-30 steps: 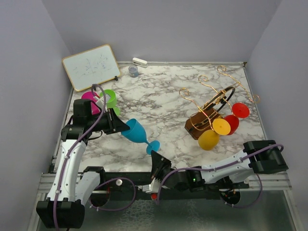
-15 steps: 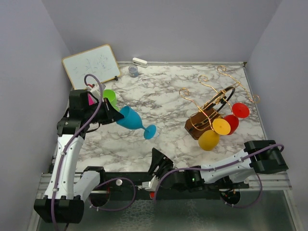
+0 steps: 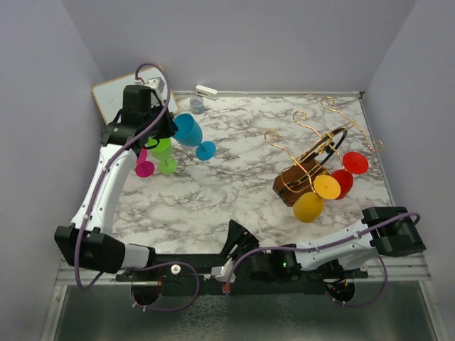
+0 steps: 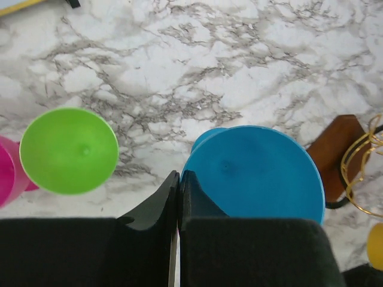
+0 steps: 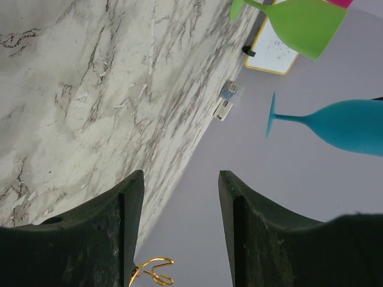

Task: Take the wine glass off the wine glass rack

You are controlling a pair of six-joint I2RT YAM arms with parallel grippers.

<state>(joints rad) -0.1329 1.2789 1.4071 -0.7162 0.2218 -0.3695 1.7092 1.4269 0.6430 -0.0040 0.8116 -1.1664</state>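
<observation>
Left pincer (image 4: 178,182) clamped on blue wine glass (image 4: 257,170), arm (image 3: 106,186) stretched far-left, right pincer (image 5: 179,179) half open, empty

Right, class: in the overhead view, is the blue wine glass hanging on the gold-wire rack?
No: the left gripper holds the blue wine glass far from the wine glass rack.

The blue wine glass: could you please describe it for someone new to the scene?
Above the marble table, look to the far left corner by the whiteboard. Next to a green glass and a pink glass, the wine glass is the only blue one, its rim pinched by the left gripper.
</observation>
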